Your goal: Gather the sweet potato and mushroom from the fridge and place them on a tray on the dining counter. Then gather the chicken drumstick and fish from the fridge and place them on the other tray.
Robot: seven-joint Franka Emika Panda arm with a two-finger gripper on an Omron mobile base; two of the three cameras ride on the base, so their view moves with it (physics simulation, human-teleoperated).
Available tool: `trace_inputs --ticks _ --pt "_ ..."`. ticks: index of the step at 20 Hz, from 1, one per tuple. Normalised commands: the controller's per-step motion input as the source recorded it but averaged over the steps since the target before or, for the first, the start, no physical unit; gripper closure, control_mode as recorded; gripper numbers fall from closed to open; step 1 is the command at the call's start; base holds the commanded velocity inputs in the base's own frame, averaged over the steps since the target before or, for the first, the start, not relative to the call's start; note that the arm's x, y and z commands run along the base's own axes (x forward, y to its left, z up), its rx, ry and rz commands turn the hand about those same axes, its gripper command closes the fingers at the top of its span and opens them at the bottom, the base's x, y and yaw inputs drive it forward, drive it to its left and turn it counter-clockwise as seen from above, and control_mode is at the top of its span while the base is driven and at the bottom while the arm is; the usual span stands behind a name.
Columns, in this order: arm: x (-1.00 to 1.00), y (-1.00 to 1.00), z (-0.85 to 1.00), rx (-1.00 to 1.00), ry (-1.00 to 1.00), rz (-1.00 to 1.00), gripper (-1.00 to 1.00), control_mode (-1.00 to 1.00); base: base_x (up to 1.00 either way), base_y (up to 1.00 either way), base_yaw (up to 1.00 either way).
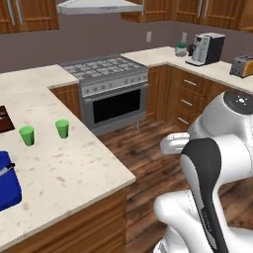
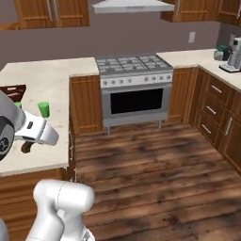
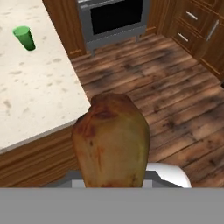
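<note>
Holding the sweet potato (image 3: 111,142) tight, your hand must reach the desk (image 3: 35,87) at 10 o'clock; tray drop-offs remain.

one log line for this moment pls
phase: carry | end effector: shut on sweet potato | location: over floor beside dining counter | trays: blue one partly seen

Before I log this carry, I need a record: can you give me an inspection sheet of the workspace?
Surface: pale stone counter, mostly bare.
Job's things: sweet potato held close before the hand camera, above the counter's edge and wood floor; blue tray at the counter's left edge.
Clutter: two green cups.
Grippers: gripper shut on the sweet potato.
Cables: nothing seen.
Surroundings: steel range, coffee machine, toaster, wood cabinets.
</note>
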Motion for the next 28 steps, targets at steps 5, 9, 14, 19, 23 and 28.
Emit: trace_inputs --ticks 5,9,14,19,23,28 --pt "0.00 0.00 0.00 0.00 0.00 0.00 1.00 1.00 0.00 0.54 0.32" --pt "0.00 0.00 0.00 0.00 0.00 0.00 1.00 1.00 0.00 0.73 0.30" --pt "0.00 0.00 0.00 0.00 0.00 0.00 1.00 1.00 0.08 0.71 0.26" --pt "0.00 0.00 0.00 0.00 0.00 0.00 1.00 1.00 0.47 0.53 0.16" --pt "0.00 0.00 0.00 0.00 0.00 0.00 1.00 1.00 0.73 0.38 0.09" --pt "0.00 0.00 0.00 0.00 0.00 0.00 1.00 1.00 0.30 0.68 0.06"
